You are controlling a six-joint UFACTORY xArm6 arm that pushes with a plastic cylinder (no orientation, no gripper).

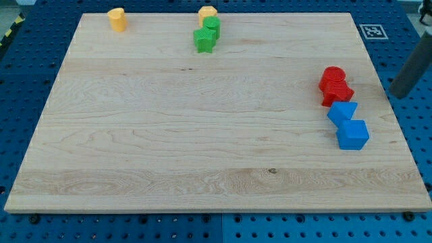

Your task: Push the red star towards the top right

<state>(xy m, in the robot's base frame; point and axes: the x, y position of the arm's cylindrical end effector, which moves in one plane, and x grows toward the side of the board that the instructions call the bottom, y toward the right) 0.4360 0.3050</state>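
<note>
- Pushing not started: red star (338,93) sits at right edge of table (169,135), touching red block (332,76) above.
- my tip (398,96) parked right of star (no jaws fitted, so no state to tell); whole push left.

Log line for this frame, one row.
tip right of red blocks, apart | red star touching red block above, blue blocks below | push not begun

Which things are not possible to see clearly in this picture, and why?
- The rod: cut off by the view's right edge; my tip shows, to the right of the red blocks.
- Red star and the other red block: touching, so their outlines merge.
- Two green blocks: pressed together, shapes unclear.
- Yellow block: partly behind the green ones.
</note>
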